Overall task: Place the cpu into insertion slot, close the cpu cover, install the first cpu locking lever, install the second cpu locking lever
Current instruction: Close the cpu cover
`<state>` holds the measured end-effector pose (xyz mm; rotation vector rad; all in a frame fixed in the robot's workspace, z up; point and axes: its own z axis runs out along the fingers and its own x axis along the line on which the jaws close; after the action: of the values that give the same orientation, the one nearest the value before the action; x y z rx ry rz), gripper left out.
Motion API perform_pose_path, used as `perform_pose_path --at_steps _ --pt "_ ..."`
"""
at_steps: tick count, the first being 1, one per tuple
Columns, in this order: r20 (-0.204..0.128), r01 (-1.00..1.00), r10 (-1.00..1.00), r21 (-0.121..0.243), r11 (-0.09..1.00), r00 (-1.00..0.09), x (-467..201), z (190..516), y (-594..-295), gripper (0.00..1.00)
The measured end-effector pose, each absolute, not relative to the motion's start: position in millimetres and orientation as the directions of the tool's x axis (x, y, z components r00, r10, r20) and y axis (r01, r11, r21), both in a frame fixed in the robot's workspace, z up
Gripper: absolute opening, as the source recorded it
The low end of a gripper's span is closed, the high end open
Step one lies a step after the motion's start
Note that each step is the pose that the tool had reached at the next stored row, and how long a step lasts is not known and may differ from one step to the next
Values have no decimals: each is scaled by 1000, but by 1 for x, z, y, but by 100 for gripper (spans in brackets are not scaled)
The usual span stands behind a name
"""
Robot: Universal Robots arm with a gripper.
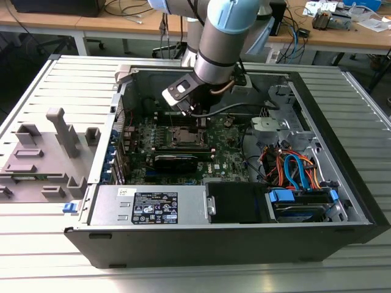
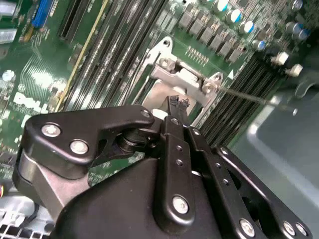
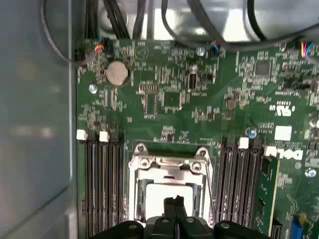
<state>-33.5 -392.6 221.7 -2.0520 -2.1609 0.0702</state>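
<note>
- An open computer case (image 1: 214, 244) lies on its side on a slatted tabletop (image 1: 36, 256). Grey holders (image 1: 43, 152) stand outside it, on the exterior view's left.
- Inside the case, a power supply (image 1: 153, 204) sits along the near wall. Blue and orange cables (image 1: 293, 168) crowd the bay on the exterior view's right.
- Memory slots (image 3: 99, 184) flank the insertion slot (image 1: 183, 135) on both sides. A coin battery (image 3: 117, 73) and black cables (image 3: 124, 20) lie farther along the board.
- A thin metal rod (image 2: 249, 94) juts from one corner of the socket, out over the memory slots.
- The arm (image 1: 220, 36) reaches steeply down into the case, its wrist above the socket.
- The fingers (image 2: 173, 139) are pressed together with nothing seen between them. Their tips are right over the chip; contact cannot be judged.
- The cpu (image 3: 159, 191) lies flat in the insertion slot, metal top upward.
- The chip is square, so it has no long axis. Its edges run parallel to the memory slots.
- The cpu cover (image 3: 169, 167) frames the chip and appears to lie down around it.
</note>
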Motion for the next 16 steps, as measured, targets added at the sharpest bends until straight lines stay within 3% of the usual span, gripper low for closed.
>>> perform_pose_path --at_steps 11,16 --pt "83 988 995 -143 60 -48 -54 202 -393 11" --pt "84 988 995 -143 60 -48 -53 211 -393 11"
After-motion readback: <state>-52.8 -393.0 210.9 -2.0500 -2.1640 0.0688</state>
